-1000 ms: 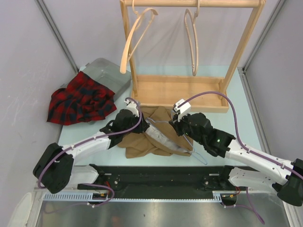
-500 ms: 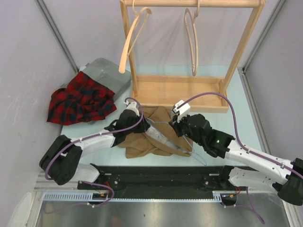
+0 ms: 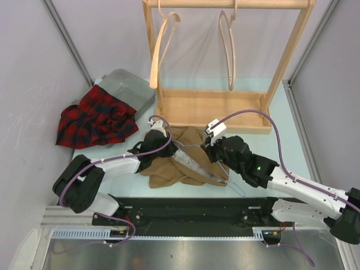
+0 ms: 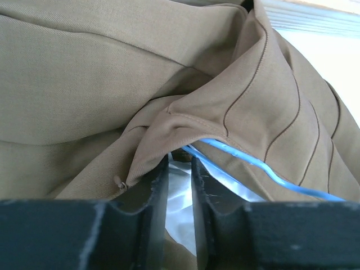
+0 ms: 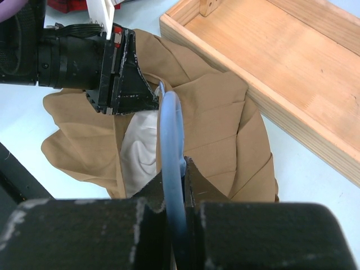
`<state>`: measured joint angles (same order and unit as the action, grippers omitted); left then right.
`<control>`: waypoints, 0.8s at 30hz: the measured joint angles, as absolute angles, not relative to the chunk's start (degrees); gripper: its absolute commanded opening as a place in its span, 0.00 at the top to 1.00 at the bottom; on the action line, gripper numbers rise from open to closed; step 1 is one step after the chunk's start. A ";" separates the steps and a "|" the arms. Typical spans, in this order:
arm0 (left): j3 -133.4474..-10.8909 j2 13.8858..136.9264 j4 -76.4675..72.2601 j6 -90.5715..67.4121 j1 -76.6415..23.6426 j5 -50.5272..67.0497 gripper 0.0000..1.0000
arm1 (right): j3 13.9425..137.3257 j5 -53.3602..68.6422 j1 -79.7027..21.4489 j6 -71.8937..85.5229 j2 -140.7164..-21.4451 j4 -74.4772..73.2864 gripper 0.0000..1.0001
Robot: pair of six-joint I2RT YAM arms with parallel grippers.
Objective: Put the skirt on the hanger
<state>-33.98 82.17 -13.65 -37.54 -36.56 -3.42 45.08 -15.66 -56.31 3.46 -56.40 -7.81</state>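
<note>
The brown skirt (image 3: 163,171) lies crumpled on the table in front of the wooden rack, its white lining (image 3: 188,163) showing. It also fills most of the left wrist view (image 4: 84,73) and the middle of the right wrist view (image 5: 225,112). My left gripper (image 3: 170,145) is at the skirt's waistband (image 4: 185,121), jaws close together on the white lining (image 4: 179,185). My right gripper (image 3: 216,153) is shut on a thin blue wire hanger (image 5: 171,121), which runs into the skirt opening (image 4: 264,169). The hanger's other end sticks out at the skirt's right (image 3: 236,185).
A wooden rack (image 3: 214,112) with a tray base stands behind the skirt. Two wooden hangers (image 3: 160,50) (image 3: 228,50) hang from its top bar. A red plaid garment (image 3: 95,121) lies at left, partly on a grey tray (image 3: 129,87).
My left arm has folded in closer to the skirt while its gripper stays at the waistband. The left wooden hanger has swung. My right gripper holds still.
</note>
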 measured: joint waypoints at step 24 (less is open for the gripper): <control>-36.07 78.54 -8.14 -32.27 -35.38 -8.45 1.00 | 45.10 -15.94 -57.34 3.42 -53.01 -11.38 1.00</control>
